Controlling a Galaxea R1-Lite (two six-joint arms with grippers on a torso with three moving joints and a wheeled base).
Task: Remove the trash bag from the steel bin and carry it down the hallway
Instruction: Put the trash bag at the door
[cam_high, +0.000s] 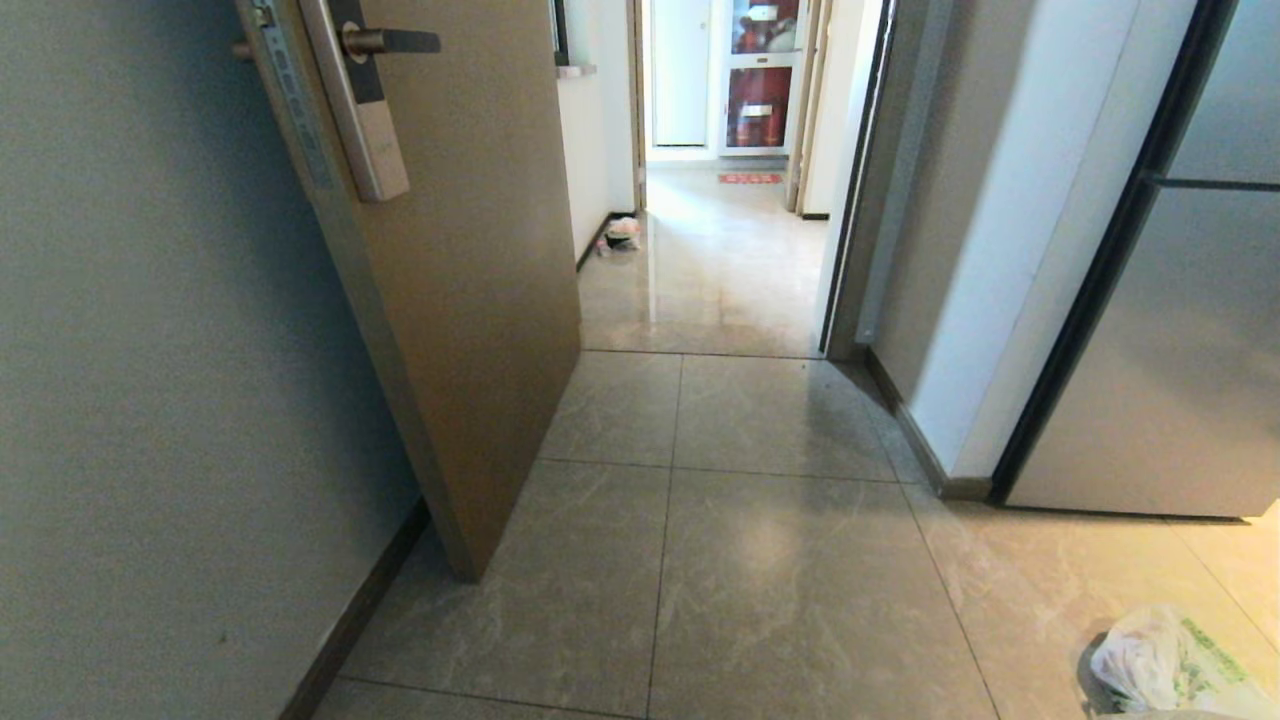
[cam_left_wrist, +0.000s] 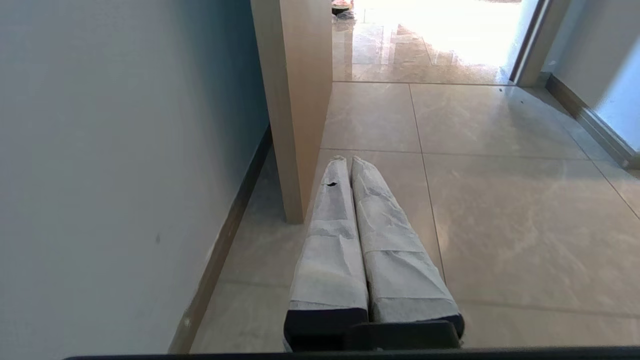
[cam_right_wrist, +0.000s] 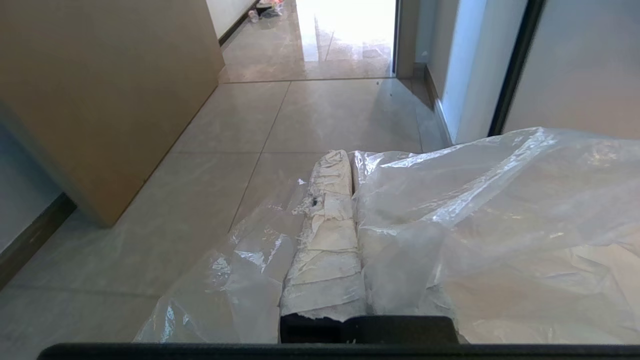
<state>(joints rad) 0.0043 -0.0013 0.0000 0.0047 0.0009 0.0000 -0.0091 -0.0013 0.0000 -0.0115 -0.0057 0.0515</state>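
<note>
The trash bag (cam_right_wrist: 490, 210), thin, clear and crinkled, is pinched between the taped fingers of my right gripper (cam_right_wrist: 351, 155), which is shut on it. The film drapes over one finger and hangs down on both sides above the floor. My left gripper (cam_left_wrist: 348, 159) is shut with nothing in it, low over the tiles beside the door's edge. The hallway (cam_high: 715, 260), with glossy beige tiles, lies straight ahead through the open doorway. Neither arm shows in the head view. The steel bin is out of view.
An open tan wooden door (cam_high: 470, 300) stands on the left, against a grey wall. A grey fridge (cam_high: 1170, 350) and a white wall corner (cam_high: 1000, 300) are on the right. A white bag with green print (cam_high: 1170, 665) lies at the bottom right. A small bag (cam_high: 622, 233) sits by the hallway's left wall.
</note>
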